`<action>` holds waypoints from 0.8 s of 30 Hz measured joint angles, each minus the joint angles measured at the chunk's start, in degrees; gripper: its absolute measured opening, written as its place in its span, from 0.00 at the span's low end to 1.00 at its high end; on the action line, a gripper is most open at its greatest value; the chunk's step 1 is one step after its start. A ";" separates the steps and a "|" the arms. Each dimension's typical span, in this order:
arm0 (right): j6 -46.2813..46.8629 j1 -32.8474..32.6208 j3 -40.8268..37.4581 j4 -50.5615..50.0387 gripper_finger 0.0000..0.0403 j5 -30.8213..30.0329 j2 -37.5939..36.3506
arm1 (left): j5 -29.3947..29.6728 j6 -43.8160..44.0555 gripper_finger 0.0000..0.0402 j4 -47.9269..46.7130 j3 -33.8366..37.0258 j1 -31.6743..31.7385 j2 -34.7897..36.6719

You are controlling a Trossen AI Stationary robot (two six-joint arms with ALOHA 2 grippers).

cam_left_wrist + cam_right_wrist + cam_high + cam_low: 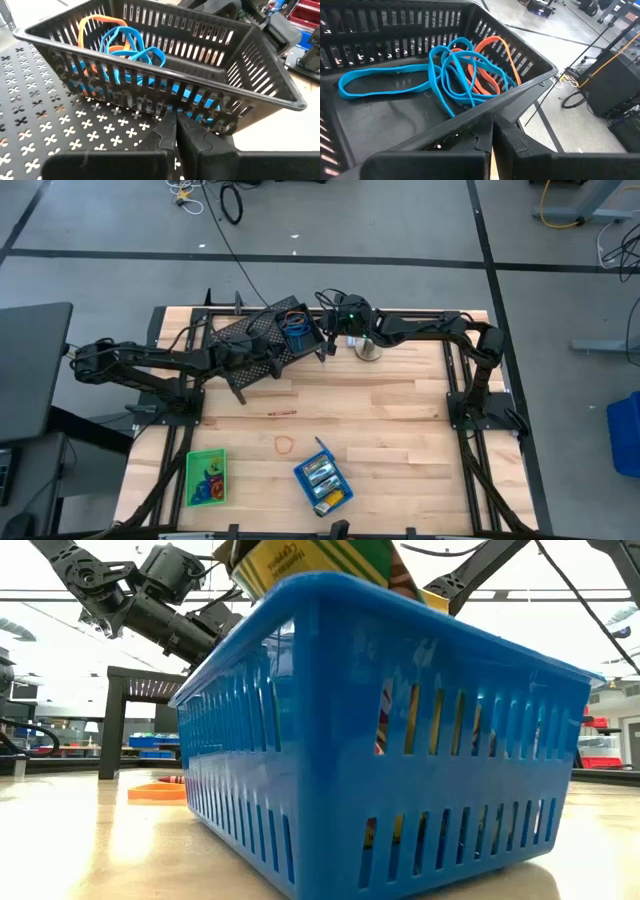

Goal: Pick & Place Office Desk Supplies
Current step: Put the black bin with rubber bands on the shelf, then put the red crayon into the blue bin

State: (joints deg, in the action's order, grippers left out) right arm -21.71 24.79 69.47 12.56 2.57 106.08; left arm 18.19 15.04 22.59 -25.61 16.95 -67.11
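A small black slotted tray (297, 330) holding tangled blue loops (452, 70) and an orange loop (492, 60) sits on the right end of the large black perforated rack (245, 340) at the table's far side. My left gripper (175, 125) is shut, its tips at the foot of the tray's side wall. My right gripper (492, 127) is shut too and meets the tray's opposite side just under its rim. A blue tray (322, 483) with crayon boxes (310, 560) and a green tray (205, 477) stand near the front edge. My left gripper's shut fingertips (167, 125) meet the lower edge of the black tray's slotted side wall (165, 107), coming slanting down from the table's left. My right gripper's shut fingertips (507, 131) lie against the tray's outer wall under its rim (485, 112), coming from the right. Whether either pinches a slat, I cannot tell.
A silver dome-shaped thing (368, 350) stands just right of the tray, under the right arm. An orange loop (285, 444) and a small red stick (282, 412) lie on the bare wood mid-table. The blue tray (400, 740) fills the low view.
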 joint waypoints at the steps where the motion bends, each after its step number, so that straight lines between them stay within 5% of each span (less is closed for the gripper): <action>1: 0.00 -0.02 0.00 -0.03 0.04 -0.02 0.00 | -0.08 -0.01 0.04 -0.31 0.00 -0.01 0.00; 9: 0.24 -0.03 0.00 -0.47 0.07 -0.27 0.02 | -1.79 -0.69 0.11 -1.29 0.00 -1.39 0.00; 24: 0.37 0.55 -0.07 -6.47 0.44 -6.99 -1.80 | 9.55 -2.55 0.29 -9.59 0.02 -7.11 8.01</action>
State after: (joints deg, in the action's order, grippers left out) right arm -21.34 25.34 69.41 6.09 -4.42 104.29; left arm 27.74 12.49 12.99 -25.58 9.84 -59.10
